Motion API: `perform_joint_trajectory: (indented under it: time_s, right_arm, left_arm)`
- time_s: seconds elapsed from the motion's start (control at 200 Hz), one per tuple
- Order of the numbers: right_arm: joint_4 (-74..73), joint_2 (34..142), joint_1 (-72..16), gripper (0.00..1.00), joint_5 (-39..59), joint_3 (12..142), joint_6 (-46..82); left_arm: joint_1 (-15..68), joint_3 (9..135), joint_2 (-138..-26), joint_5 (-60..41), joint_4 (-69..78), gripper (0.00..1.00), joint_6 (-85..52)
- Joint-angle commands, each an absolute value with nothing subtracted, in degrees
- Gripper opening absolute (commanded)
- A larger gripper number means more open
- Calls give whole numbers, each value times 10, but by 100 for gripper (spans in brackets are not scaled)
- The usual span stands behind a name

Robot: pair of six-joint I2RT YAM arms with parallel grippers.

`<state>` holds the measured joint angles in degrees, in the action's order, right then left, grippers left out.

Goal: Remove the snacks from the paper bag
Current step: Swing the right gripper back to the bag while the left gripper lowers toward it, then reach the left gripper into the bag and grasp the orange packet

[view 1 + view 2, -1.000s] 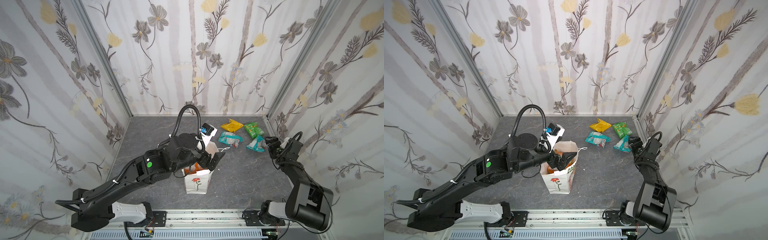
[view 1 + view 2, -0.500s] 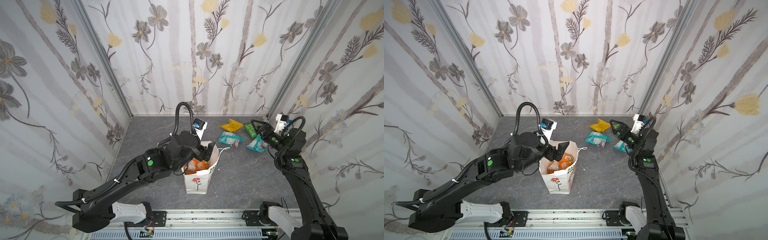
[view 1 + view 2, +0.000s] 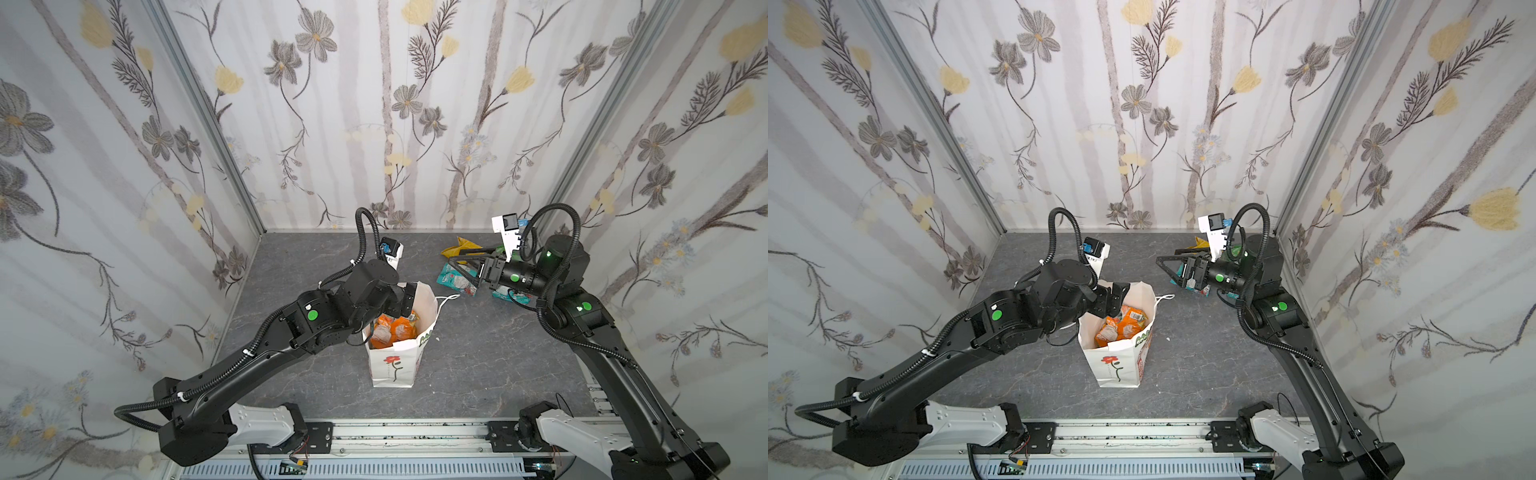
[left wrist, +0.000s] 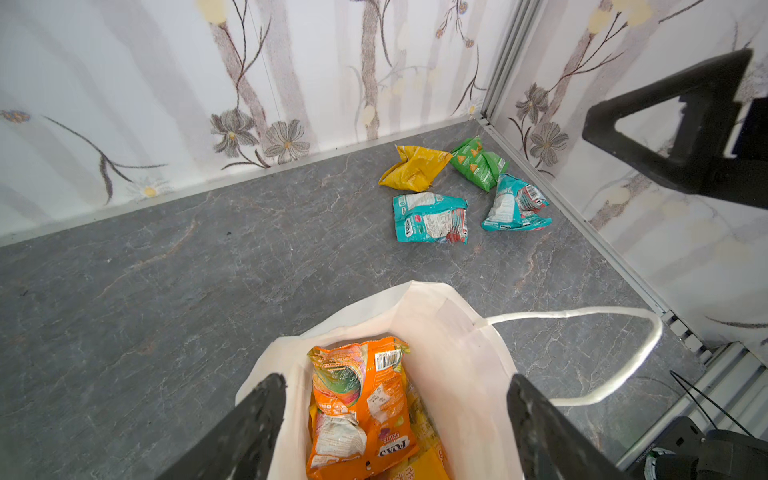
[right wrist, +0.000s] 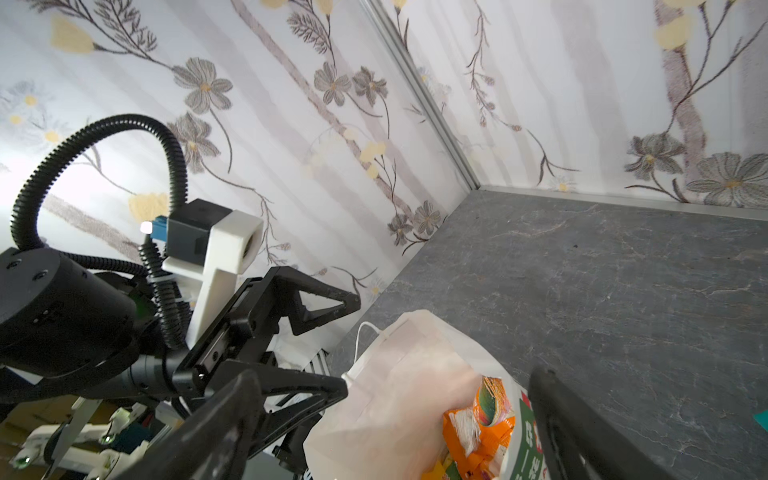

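Three flower-papered walls [image 3: 374,104] close us in on the left, far and right sides, so we judge there is little swing room near the corners. Below them the table [image 3: 478,353] is a flat grey stone-look slab, matt and bare apart from the task's things. We expect foil to slide on it rather than stick.

The paper bag [image 3: 395,365] stands upright near the middle, mouth open, one cord handle [image 4: 623,361] flopped out to the right. We judge it light and thin-walled: it could tip or crumple if a packet drags on it, so it wants steadying at the rim. Our left gripper [image 3: 409,297] sits at the bag's mouth, fingers spread wide with the opening between them and nothing pinched. Our right gripper [image 3: 463,270] hovers to the far right of the bag, pointed toward it, fingers parted and empty.

Two orange packets [image 4: 357,399] lie loosely stacked inside the bag. They look puffy, crinkly and very light, probably slick. We would pinch the crimped top seam gently rather than squeeze the belly. Four more are out on the table by the far right corner: the yellow packet [image 4: 411,168] just beside the green packet [image 4: 478,164], and the teal packets [image 4: 430,218] a little nearer.
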<state>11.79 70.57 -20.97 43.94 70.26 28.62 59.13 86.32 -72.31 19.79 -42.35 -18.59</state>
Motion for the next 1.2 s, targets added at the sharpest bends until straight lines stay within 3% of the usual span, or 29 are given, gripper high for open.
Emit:
perform_joint_trajectory:
  time_s: [0.0,0.255,1.199]
  right_arm:
    - [227,728,-240,100,411,742,197]
    - [266,743,-286,100,376,770,172]
    - [290,710,-287,100,349,744,164]
  left_arm:
    - [589,862,-739,177,-446,84,-220]
    - [587,847,-770,139,-472,82,-254]
    - [578,781,-853,41,-514,77,-227]
